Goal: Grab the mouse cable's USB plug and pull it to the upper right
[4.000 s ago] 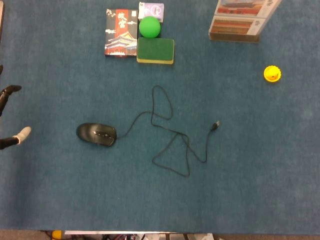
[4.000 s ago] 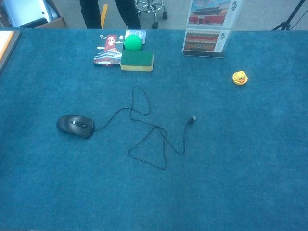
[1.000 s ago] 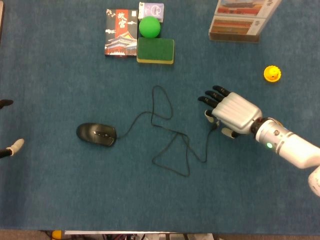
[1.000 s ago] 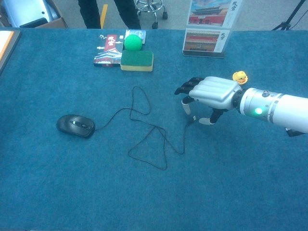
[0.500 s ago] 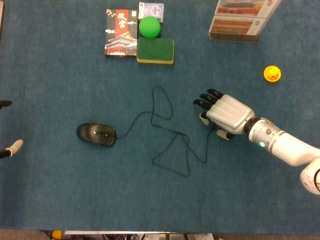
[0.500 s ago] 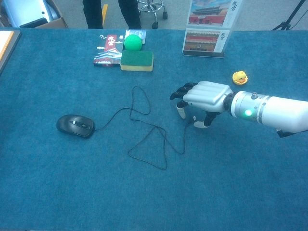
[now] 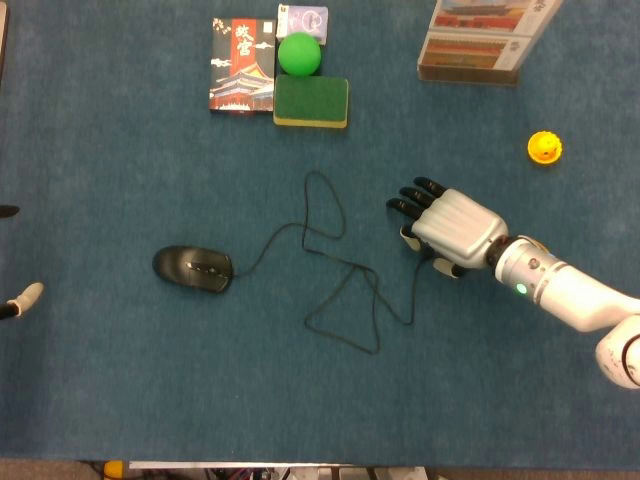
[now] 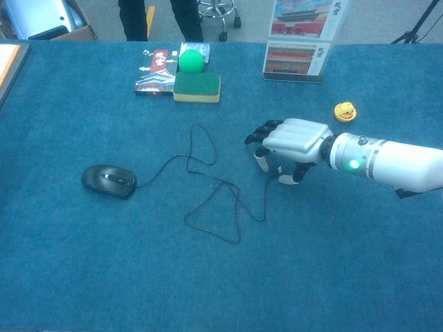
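Note:
The black mouse lies at the left of the blue table. Its thin black cable loops across the middle and runs up under my right hand. That hand hovers palm down over the cable's end, fingers bent towards the table. The USB plug shows between finger and thumb in the chest view. In the chest view a fingertip and the thumb tip stand apart on either side of the cable end. Only two tips of my left hand show at the left edge, spread apart and holding nothing.
A green sponge, a green ball and a red-black box sit at the back centre. A display stand is at the back right, and a yellow duck toy lies right of my hand.
My right hand came in from the right, slid a little left over the plug, and has held still for the last half second. The cable has not shifted.

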Robot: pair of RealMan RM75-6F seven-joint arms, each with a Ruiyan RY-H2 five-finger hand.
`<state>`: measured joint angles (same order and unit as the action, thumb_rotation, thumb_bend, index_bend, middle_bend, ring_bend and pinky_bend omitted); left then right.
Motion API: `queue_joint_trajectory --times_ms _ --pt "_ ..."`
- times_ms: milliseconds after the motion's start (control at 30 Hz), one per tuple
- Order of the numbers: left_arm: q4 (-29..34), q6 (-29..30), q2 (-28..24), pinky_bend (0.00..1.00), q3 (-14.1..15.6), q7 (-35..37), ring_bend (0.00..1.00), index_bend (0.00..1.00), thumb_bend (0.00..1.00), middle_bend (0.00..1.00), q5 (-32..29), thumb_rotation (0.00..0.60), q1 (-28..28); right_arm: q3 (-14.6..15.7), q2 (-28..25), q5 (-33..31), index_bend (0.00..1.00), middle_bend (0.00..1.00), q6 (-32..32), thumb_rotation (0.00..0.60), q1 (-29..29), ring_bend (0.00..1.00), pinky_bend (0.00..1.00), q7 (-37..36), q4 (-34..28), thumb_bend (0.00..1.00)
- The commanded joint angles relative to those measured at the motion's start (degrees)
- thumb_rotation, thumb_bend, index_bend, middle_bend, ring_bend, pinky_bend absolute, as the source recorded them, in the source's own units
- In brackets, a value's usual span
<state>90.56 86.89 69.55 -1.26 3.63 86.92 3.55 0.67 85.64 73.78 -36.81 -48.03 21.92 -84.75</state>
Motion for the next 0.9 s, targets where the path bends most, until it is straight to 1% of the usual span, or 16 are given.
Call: queue_joint_trajectory --times_ms 33,200,433,767,900 --pt "-0.22 0.01 0.1 0.0 0.04 0.26 0.0 0.25 0.02 0.0 -0.05 0.6 -0.1 0.23 0.43 0.17 0.46 0.1 -0.2 0.6 -0.01 0.0 0.01 -0.03 0.48 0.29" --pt "-0.6 -0.09 0.25 0.0 0.05 0.65 0.0 0.25 0.02 0.0 -0.15 0.6 -0.17 0.46 1.08 0.78 0.48 0.09 -0.7 0.6 0.0 0.0 0.01 -0.48 1.16 0.29" --pt "-0.78 -0.06 0.31 0.0 0.04 0.94 0.0 0.25 0.02 0.0 -0.18 0.6 -0.29 0.78 1.58 2.12 0.56 0.1 -1.26 0.6 0.05 0.0 0.01 -1.64 1.85 0.29" --pt "-1.21 -0.1 0.46 0.0 0.05 1.4 0.0 0.25 0.02 0.0 -0.15 0.6 -0.4 1.23 1.8 2.63 0.59 0.1 -1.67 0.6 0.18 0.0 0.01 -1.65 2.26 0.29" --pt "-1.32 -0.05 0.52 0.0 0.03 1.52 0.0 0.25 0.02 0.0 -0.12 0.6 -0.44 1.29 1.88 2.61 0.62 0.1 -1.97 0.6 0.29 0.0 0.01 -1.37 2.33 0.29"
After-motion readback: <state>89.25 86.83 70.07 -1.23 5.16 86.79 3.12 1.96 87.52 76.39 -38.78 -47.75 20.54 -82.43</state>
